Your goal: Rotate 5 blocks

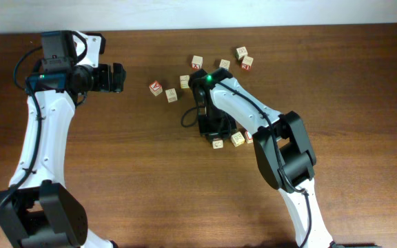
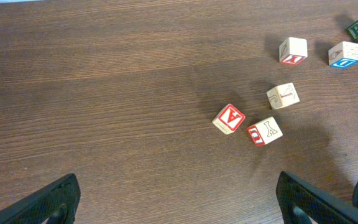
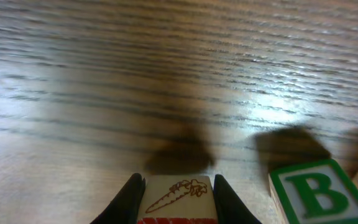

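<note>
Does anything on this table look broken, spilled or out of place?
Nothing looks damaged or spilled. The wooden blocks just lie scattered at different angles; the red A block sits turned diagonally to the table's grain. The right gripper pinches a carrot block.

There is a big bare stretch of table (image 1: 116, 165) on my left side. My left gripper (image 2: 178, 186) hangs wide open with only wood between its fingers. Ahead of it the red A block (image 2: 229, 118) and the red-sided block (image 2: 265, 130) nearly touch, so I see no way between them. My right gripper (image 3: 178, 180) is pinched on the carrot block (image 3: 179, 190). The green B block (image 3: 312, 196) sits just beside one finger, so that side is tight. The other side is bare wood.
</note>
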Robot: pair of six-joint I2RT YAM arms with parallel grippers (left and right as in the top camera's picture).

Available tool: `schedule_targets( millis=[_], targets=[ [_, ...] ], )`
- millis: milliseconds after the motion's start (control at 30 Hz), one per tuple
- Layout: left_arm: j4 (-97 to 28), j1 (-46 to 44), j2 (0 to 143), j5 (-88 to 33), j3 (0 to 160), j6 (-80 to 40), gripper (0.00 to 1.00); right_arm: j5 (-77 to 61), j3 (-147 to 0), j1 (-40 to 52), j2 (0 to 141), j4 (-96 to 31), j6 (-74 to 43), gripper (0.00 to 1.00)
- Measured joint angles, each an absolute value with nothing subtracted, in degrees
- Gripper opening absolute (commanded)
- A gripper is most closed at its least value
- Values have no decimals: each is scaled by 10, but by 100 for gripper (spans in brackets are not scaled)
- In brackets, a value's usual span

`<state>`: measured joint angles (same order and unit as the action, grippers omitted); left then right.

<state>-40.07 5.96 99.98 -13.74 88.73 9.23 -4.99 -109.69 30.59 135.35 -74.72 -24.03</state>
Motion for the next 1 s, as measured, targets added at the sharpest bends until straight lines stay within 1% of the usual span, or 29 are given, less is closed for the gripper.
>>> schedule_targets(
  millis=[33, 67, 233, 267, 300, 333, 400, 467, 533, 600, 700, 733, 767, 800, 867, 967, 1000],
  targets=[
    [-401, 60, 1000, -137, 887, 92, 99, -48, -1092, 306, 1353, -746, -240, 36],
    [-401, 60, 1000, -137, 887, 92, 99, -46, -1091, 306, 1353, -744, -242, 37],
    [-401, 60, 1000, -137, 887, 92, 99, -44, -1091, 304, 1353, -732, -240, 39],
    [-401, 60, 1000, -137, 887, 92, 99, -44, -1094, 302, 1353, -733, -239, 41],
    [-401, 60, 1000, -137, 887, 92, 99, -44, -1125, 292, 1355, -736, -235, 47],
    [-401, 60, 1000, -138, 887, 92, 99, -44, -1183, 276, 1355, -729, -222, 49],
    [-400, 60, 1000, -137, 887, 92, 99, -39, -1241, 265, 1354, -633, -182, 52],
    [-403, 60, 1000, -137, 887, 92, 99, -32, -1240, 268, 1356, -491, -165, 58],
    [-400, 60, 1000, -137, 887, 92, 99, -23, -1242, 272, 1371, -430, -152, 63],
    [-401, 60, 1000, -137, 887, 92, 99, -13, -1243, 278, 1417, -385, -133, 67],
    [-401, 60, 1000, -137, 887, 92, 99, -13, -1243, 280, 1451, -342, -128, 68],
    [-401, 60, 1000, -137, 887, 92, 99, -13, -1243, 280, 1466, -334, -128, 68],
    [-401, 60, 1000, -137, 887, 92, 99, -11, -1243, 282, 1473, -329, -126, 63],
    [-401, 60, 1000, -137, 887, 92, 99, -9, -1243, 282, 1473, -327, -123, 50],
    [-401, 60, 1000, -137, 887, 92, 99, -9, -1243, 282, 1473, -327, -119, 31],
    [-401, 60, 1000, -137, 887, 92, 99, -9, -1244, 282, 1473, -328, -120, 26],
    [-401, 60, 1000, -137, 887, 92, 99, -9, -1252, 282, 1473, -349, -120, 25]
  ],
)
